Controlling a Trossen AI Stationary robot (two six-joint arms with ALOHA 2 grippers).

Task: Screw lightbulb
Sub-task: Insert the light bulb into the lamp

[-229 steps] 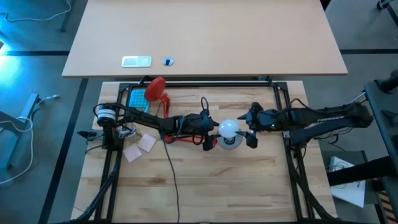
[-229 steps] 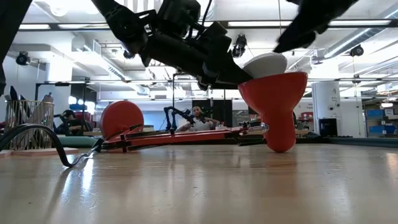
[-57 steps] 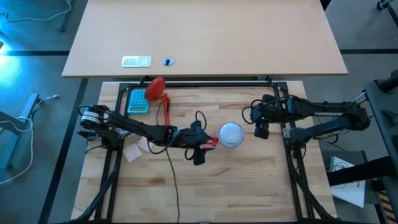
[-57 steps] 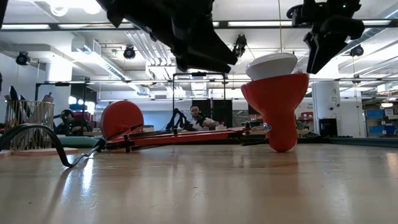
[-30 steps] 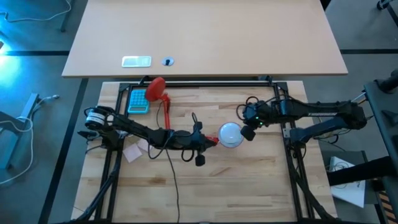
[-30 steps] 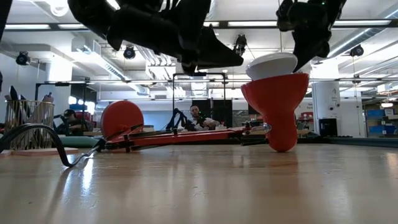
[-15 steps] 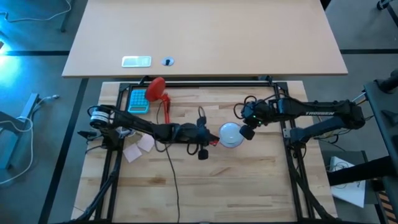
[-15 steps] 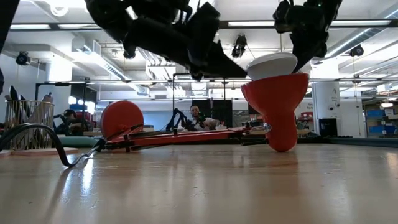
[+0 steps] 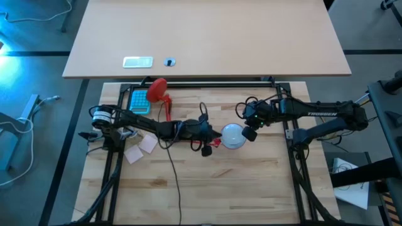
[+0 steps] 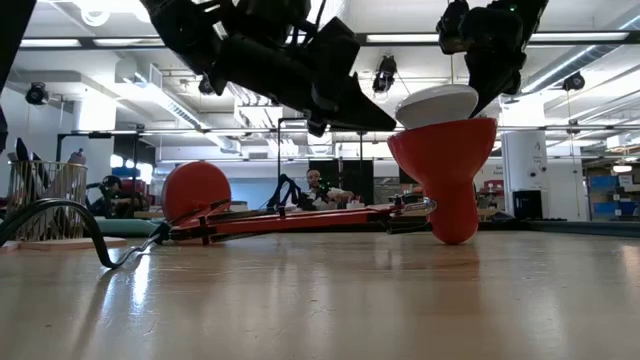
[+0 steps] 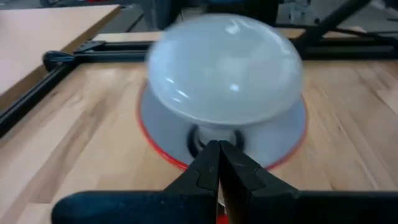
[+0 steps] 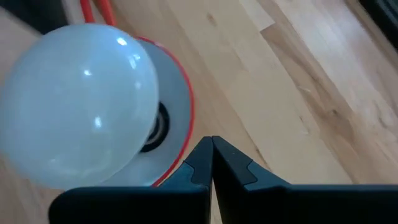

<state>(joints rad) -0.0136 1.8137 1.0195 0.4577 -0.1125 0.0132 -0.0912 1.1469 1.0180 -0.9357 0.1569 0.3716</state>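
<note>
Lightbulb (image 9: 232, 132): white, glossy, rounded dome, narrowing toward a base that sits in the socket at the centre of the red lamp shade (image 10: 445, 160). The shade has a pale inside and opens upward on the wooden table (image 9: 251, 182). Bulb's long axis roughly vertical, dome up, base down into the shade (in the low view the dome shows a slight tilt above the rim).

Left gripper (image 9: 206, 139): arm stretched low across the table toward the shade, fingertips pressed together, gripping nothing, just beside the shade's rim on the lamp-stem side. In the left wrist view the closed tips (image 11: 219, 163) point at the bulb's base.

Right gripper (image 9: 250, 130): arm reaches in from the opposite side, fingers likewise clamped together and empty, tip close beside the bulb's dome; contact cannot be told.
</note>
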